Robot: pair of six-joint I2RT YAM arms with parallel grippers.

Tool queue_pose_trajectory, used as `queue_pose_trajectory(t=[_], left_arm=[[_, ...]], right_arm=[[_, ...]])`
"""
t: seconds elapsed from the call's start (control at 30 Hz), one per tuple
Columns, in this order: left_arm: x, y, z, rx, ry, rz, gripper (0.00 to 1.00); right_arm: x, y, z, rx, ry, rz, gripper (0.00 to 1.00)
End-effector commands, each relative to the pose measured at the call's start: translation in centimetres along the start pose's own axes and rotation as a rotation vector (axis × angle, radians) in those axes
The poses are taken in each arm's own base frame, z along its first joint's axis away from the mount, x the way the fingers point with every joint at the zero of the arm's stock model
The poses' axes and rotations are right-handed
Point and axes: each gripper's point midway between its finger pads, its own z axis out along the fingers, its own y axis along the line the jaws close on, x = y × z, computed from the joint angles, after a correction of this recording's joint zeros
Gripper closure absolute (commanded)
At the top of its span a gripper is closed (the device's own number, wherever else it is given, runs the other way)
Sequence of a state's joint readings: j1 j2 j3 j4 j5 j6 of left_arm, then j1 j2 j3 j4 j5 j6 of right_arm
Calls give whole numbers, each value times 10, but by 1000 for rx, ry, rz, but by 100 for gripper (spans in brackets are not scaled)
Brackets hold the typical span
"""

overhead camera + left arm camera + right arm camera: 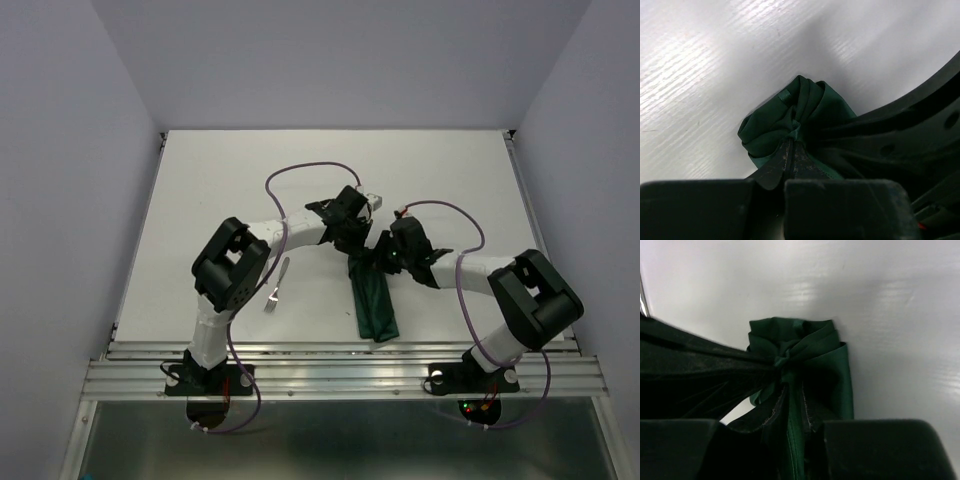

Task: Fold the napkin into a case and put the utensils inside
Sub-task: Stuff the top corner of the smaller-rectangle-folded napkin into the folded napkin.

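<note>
we're in the folding step: the napkin (375, 300) lies as a narrow strip toward 5 o'clock of the table's (200, 200) middle, running 12 to 6, and both grippers meet at its bunched 12 o'clock end. our left gripper (791, 142) is clamped tight on that bunch, and the right gripper (790, 390) has its jaws barely apart with a fold pinched between them. next, we judge, that end needs laying flat to leave a pocket mouth before fetching the fork (275, 285) at the napkin's 9 o'clock.
</note>
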State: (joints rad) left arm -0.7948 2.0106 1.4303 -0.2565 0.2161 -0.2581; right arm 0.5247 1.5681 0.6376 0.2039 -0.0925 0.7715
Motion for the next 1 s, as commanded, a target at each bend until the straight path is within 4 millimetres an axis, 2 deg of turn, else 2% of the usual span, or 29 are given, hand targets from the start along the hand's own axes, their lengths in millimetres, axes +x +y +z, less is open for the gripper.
queue_pose_trajectory(t=[0.0, 0.07, 0.27, 0.33, 0.37, 0.47, 0.73, 0.97], left_arm=[[-9, -15, -12, 129, -26, 6, 100], [-9, -14, -15, 160, -27, -15, 100], [-6, -6, -15, 153, -27, -30, 100], [-5, -5, -15, 153, -27, -35, 100], [-5, -5, -15, 151, -27, -35, 100], [-5, -3, -15, 148, -28, -38, 100], [-2, -2, -14, 142, -24, -44, 100], [-1, -1, -15, 140, -27, -46, 100]], right_arm=[[-1, 5, -11, 66, -28, -145, 80], [0, -1, -13, 104, -31, -172, 80], [4, 8, -14, 142, -47, -250, 78], [14, -2, -11, 188, -14, -269, 78], [11, -2, -10, 198, -19, -271, 78], [22, -1, -5, 207, 1, -305, 78], [27, 3, -4, 210, -2, -328, 68], [33, -1, -1, 268, 1, -385, 68]])
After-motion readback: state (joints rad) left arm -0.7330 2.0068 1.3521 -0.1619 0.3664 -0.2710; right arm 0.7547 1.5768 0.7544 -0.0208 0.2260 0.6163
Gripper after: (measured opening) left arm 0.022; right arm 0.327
